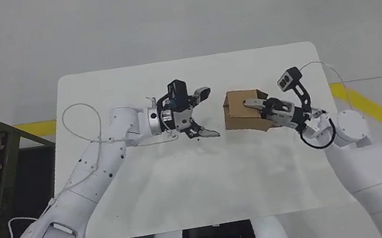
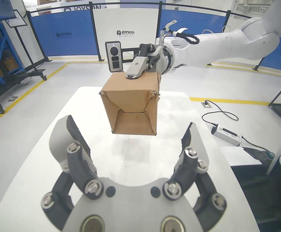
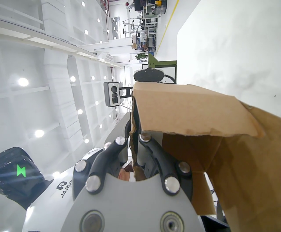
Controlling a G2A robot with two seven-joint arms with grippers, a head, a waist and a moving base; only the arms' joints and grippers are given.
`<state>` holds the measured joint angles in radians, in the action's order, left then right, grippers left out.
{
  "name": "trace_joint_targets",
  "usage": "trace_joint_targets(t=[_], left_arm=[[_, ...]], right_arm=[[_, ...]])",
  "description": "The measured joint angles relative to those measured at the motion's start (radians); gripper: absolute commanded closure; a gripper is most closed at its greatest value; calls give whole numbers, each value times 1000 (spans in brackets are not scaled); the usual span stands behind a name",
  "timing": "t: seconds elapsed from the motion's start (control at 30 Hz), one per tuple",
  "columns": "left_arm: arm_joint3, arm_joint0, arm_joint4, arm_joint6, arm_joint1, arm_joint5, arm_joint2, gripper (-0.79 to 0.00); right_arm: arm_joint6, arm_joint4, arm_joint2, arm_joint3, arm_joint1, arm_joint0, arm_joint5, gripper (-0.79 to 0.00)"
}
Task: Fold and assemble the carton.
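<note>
the carton is held clear of the table by the right gripper, a shadow being cast on the surface under it. in the right wrist view the right gripper is seen clamped together on one thin cardboard wall of the carton, with one finger outside and one inside. the left gripper is empty, with its fingers spread wide apart. the carton is framed straight ahead of the left gripper, between the two spread fingers but beyond their tips, not touched. the end turned toward the left fingers appears to be the open mouth, since inner walls and a far panel can be seen through it. the carton's axis is judged to run along the line between the two grippers, mouth toward the left one. the right fingers are already on the far end, so the right arm is counted as holder and the left as the free arm. the next fold is judged to fall to the left fingers, from which the flaps lie directly forward. flap states at the held end cannot be told.
</note>
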<state>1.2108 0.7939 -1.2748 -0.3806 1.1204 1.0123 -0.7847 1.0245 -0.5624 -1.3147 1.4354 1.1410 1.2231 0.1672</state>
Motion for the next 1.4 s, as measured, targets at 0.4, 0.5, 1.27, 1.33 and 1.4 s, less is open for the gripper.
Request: trace_joint_targets(t=[0.4, 0.5, 1.27, 1.33, 1.4], left_arm=[[-105, -79, -51, -185, 12, 0, 138, -785], [-134, -97, -26, -186, 22, 0, 169, -785], [-235, -183, 128, -156, 62, 0, 307, -708], [-238, -185, 140, -154, 63, 0, 314, -680], [-240, -188, 153, -150, 64, 0, 321, -668]], right_arm=[[-9, 17, 52, -11, 8, -13, 44, 0], [-12, 20, 60, -11, 9, -14, 51, 0], [-48, 44, 79, 8, 11, -9, 76, 0], [-53, 47, 78, 11, 11, -7, 75, 0], [-61, 49, 77, 14, 10, -5, 74, 0]])
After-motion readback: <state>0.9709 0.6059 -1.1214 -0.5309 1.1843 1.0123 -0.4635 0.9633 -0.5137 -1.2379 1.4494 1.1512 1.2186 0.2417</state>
